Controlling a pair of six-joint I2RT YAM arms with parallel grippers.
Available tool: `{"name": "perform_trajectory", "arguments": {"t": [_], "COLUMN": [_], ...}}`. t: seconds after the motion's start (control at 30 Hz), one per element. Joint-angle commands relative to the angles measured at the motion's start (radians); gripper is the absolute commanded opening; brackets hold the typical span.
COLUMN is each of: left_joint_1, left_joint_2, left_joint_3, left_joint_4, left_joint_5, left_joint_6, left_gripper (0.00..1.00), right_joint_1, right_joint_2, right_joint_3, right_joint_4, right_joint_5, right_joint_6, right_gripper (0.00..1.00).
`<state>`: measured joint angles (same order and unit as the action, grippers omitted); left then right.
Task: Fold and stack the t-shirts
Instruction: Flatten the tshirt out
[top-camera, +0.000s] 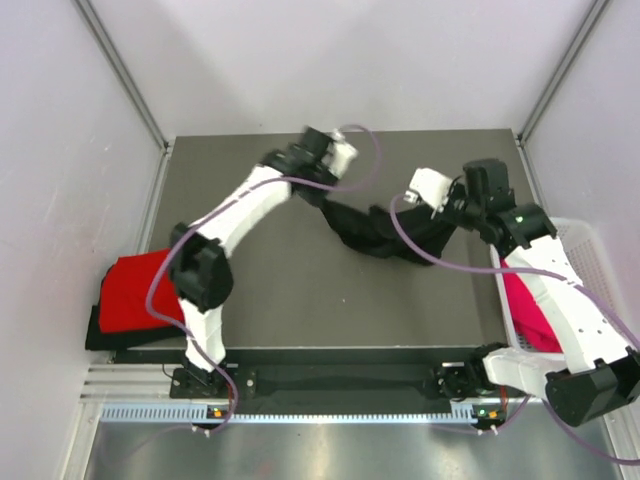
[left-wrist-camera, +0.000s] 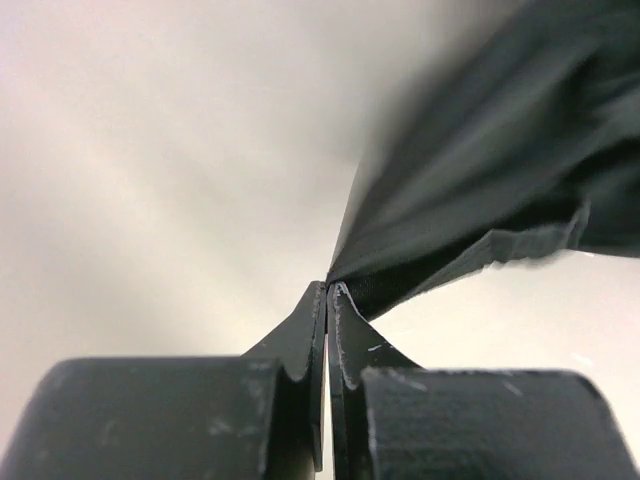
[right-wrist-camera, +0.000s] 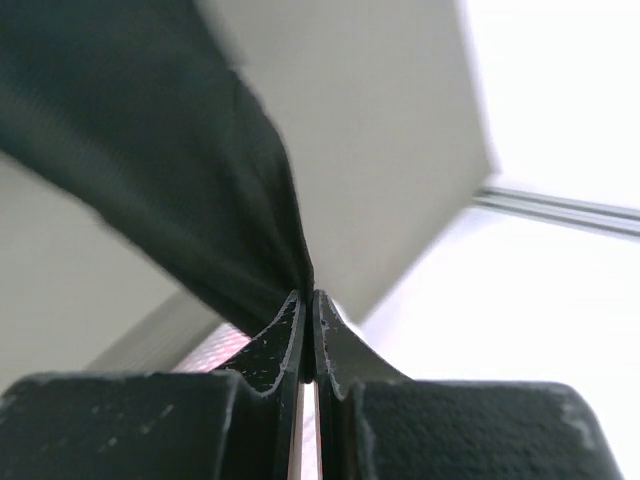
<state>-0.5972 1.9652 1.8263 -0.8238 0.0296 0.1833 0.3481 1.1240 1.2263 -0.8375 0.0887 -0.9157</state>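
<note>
A black t-shirt (top-camera: 372, 232) hangs bunched over the dark table mat, strung between my two grippers. My left gripper (top-camera: 316, 186) is shut on one edge of it at the back middle; in the left wrist view the jaws (left-wrist-camera: 328, 286) pinch the black cloth (left-wrist-camera: 480, 170) at their tips. My right gripper (top-camera: 446, 214) is shut on the other end, and the black fabric (right-wrist-camera: 150, 150) spreads up and left from its closed tips (right-wrist-camera: 307, 295). A folded red t-shirt (top-camera: 132, 290) lies at the table's left edge on a dark cloth (top-camera: 100, 336). A magenta-pink t-shirt (top-camera: 526, 312) sits in the basket.
The white mesh basket (top-camera: 590, 250) stands at the right edge of the table, beside the right arm. Pale walls close in the table on the left, back and right. Purple cables loop off both wrists above the mat (top-camera: 300, 290).
</note>
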Motion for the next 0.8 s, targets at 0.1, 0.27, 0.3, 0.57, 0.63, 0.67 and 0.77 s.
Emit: {"name": "perform_trajectory", "arguments": {"t": [0.1, 0.27, 0.3, 0.57, 0.63, 0.67, 0.77], "left_joint_1": [0.145, 0.168, 0.169, 0.175, 0.175, 0.175, 0.172], "left_joint_2": [-0.311, -0.501, -0.529, -0.764, -0.752, -0.729, -0.568], "left_joint_3": [0.021, -0.139, -0.215, -0.525, -0.513, -0.497, -0.397], "left_joint_4": [-0.029, -0.023, -0.017, -0.028, -0.005, -0.005, -0.026], "left_joint_5": [-0.056, -0.095, -0.1, -0.062, -0.057, -0.039, 0.099], "left_joint_6": [0.039, 0.059, 0.067, 0.077, 0.105, 0.114, 0.133], "left_gripper": [0.0, 0.0, 0.0, 0.6, 0.64, 0.64, 0.62], "right_joint_1": [-0.06, -0.061, -0.061, -0.061, -0.061, -0.06, -0.061], "right_joint_2": [0.08, 0.037, 0.031, -0.001, 0.006, 0.01, 0.026], "right_joint_3": [0.228, 0.156, 0.125, -0.163, -0.194, -0.203, -0.22], "right_joint_4": [0.155, 0.146, 0.147, 0.106, 0.087, 0.087, 0.081], "right_joint_5": [0.048, 0.023, 0.026, -0.073, -0.086, -0.086, -0.114], "right_joint_6": [0.037, 0.072, 0.078, 0.092, 0.104, 0.11, 0.129], "right_gripper": [0.0, 0.0, 0.0, 0.0, 0.0, 0.0, 0.0]}}
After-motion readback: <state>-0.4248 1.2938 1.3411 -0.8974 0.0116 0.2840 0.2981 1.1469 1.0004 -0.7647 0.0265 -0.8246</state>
